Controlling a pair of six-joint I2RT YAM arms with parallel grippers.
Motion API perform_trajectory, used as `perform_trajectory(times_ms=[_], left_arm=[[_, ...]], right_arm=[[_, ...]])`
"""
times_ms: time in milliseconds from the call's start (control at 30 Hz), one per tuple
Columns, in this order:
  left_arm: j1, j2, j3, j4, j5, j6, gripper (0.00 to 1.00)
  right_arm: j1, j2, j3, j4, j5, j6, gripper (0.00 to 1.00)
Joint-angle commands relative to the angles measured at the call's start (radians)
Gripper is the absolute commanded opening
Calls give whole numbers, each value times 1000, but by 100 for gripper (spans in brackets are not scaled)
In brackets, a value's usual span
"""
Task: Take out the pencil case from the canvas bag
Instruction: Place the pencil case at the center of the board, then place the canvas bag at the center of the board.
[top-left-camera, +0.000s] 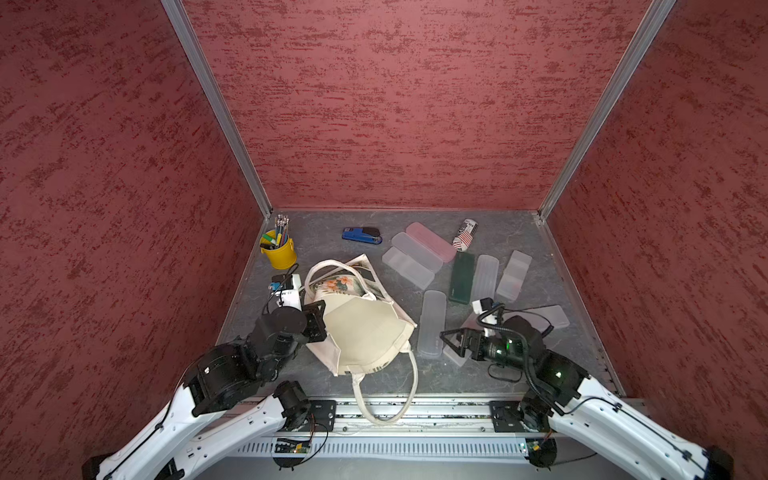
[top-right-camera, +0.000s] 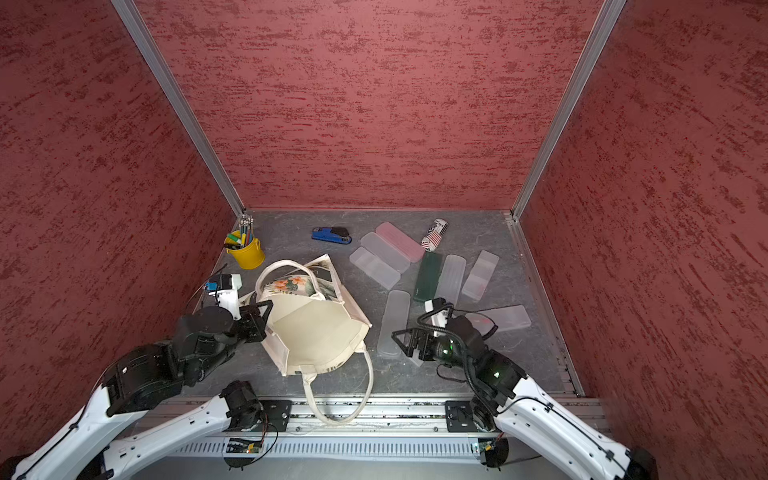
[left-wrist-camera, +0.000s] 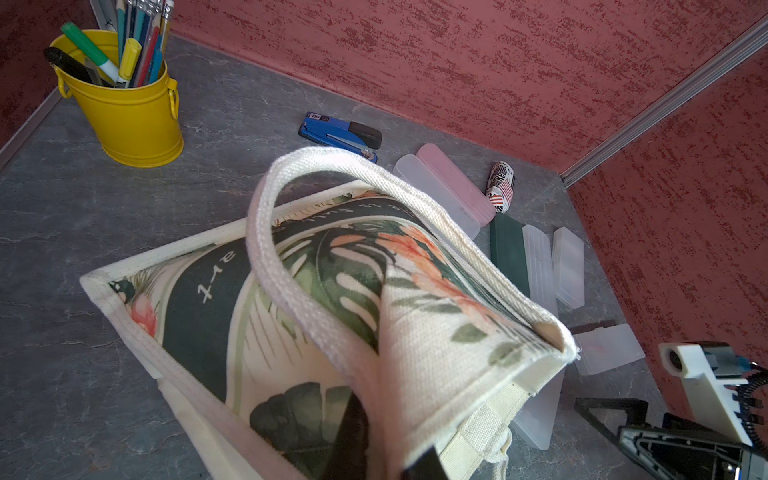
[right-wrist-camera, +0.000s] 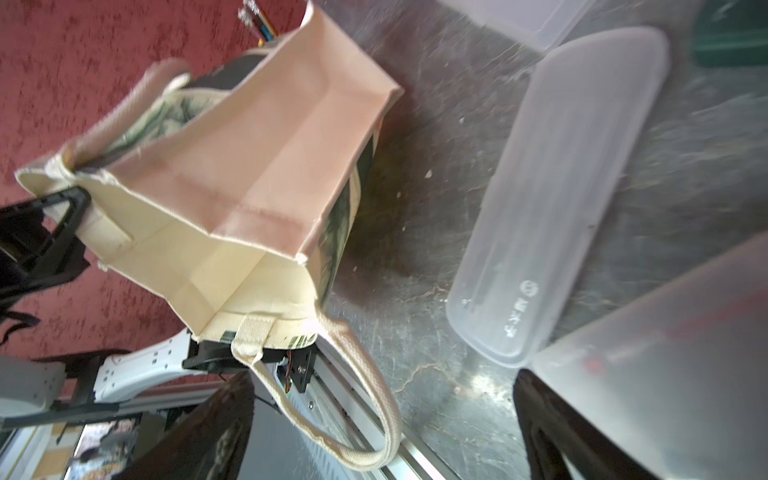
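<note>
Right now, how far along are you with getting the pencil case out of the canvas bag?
Apparently done: the canvas bag looks empty inside. In hand: left fingers shut on its rim; right fingers open, holding nothing, beside a frosted pencil case lying outside. Left: probably only releasing the bag.

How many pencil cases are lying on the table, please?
9: pink case, two frosted cases beside it, green case, two more rightward, one by the canvas bag, one under the right gripper, one right of it. Others may be hidden.
</note>
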Motion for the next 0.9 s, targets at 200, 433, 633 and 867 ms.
perform_trajectory(times_ms=[200, 433, 633, 867], left_arm=[[8, 31, 84, 96, -20, -18, 0], [8, 21, 95, 91, -23, -25, 0], [8, 13, 90, 92, -22, -26, 0], [8, 10, 92, 100, -18, -25, 0]], right_arm=[[166, 310, 78, 317, 177, -18, 84], [168, 316, 94, 439, 147, -28, 74], [168, 363, 112, 448, 134, -35, 70], [172, 535, 133, 500, 113, -10, 55]])
